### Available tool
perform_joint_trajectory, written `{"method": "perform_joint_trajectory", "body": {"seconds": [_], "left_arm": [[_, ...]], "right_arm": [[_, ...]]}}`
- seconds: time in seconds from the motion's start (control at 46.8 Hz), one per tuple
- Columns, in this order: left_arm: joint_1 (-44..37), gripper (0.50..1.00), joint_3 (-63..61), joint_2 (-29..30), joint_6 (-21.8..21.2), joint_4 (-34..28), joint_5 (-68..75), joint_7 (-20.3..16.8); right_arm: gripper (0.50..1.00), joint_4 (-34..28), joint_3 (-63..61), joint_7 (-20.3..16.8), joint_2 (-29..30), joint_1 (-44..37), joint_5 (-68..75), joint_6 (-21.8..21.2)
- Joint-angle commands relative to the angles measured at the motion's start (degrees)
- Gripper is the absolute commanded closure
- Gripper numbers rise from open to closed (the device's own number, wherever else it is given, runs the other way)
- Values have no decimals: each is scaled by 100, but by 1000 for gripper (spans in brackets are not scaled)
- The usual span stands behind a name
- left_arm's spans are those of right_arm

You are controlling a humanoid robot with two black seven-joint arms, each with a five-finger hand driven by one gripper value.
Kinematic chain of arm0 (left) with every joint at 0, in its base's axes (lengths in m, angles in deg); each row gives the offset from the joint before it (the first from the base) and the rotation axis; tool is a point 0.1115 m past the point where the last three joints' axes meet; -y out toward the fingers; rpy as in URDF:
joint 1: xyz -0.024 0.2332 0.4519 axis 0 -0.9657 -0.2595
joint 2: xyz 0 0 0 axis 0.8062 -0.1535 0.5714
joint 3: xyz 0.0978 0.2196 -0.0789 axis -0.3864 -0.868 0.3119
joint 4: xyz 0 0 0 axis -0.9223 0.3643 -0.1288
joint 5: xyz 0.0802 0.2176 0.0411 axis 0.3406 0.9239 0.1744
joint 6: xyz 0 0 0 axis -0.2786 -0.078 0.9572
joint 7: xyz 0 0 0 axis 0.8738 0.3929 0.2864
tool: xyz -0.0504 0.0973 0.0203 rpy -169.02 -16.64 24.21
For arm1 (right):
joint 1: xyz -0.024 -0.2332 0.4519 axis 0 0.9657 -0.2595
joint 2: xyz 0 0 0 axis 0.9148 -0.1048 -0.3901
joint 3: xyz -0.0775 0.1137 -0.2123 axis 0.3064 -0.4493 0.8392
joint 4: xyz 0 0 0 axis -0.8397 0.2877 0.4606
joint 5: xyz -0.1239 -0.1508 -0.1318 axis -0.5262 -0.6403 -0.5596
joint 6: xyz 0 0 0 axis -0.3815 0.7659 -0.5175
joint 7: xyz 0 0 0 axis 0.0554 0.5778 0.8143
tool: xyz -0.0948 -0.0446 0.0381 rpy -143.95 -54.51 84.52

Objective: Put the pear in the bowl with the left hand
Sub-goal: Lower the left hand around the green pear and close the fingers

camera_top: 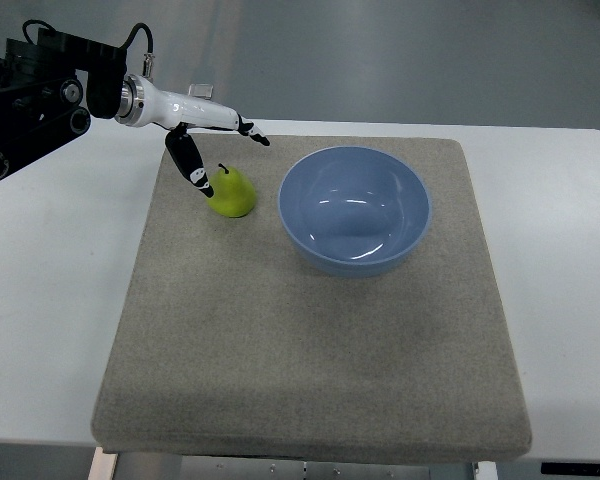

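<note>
A yellow-green pear (234, 193) with a dark stem stands upright on the grey mat (310, 330), left of a light blue bowl (355, 208). The bowl is empty. My left hand (215, 150) reaches in from the upper left, its white and black fingers spread. The thumb (190, 160) points down beside the pear's left side, close to it or just touching. The other fingers (242, 126) stretch out behind and above the pear. Nothing is held in the hand. The right arm is out of view.
The mat lies on a white table (50, 300) whose front edge runs along the bottom of the picture. The black arm structure (30, 95) fills the upper left corner. Grey floor shows behind the table.
</note>
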Motion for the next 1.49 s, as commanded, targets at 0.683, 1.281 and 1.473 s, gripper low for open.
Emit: {"method": "perform_joint_trajectory", "body": {"seconds": [0.683, 1.281, 1.473], "left_arm": [[-358, 516, -96, -630, -387, -695, 807, 2], [-534, 564, -421, -709, -615, -748, 816, 2], [-551, 692, -456, -709, -650, -765, 807, 2]], "right_arm": [[574, 0, 0, -3, 0, 0, 0, 0], [574, 0, 0, -3, 0, 0, 0, 0], [574, 0, 0, -3, 0, 0, 0, 9]]}}
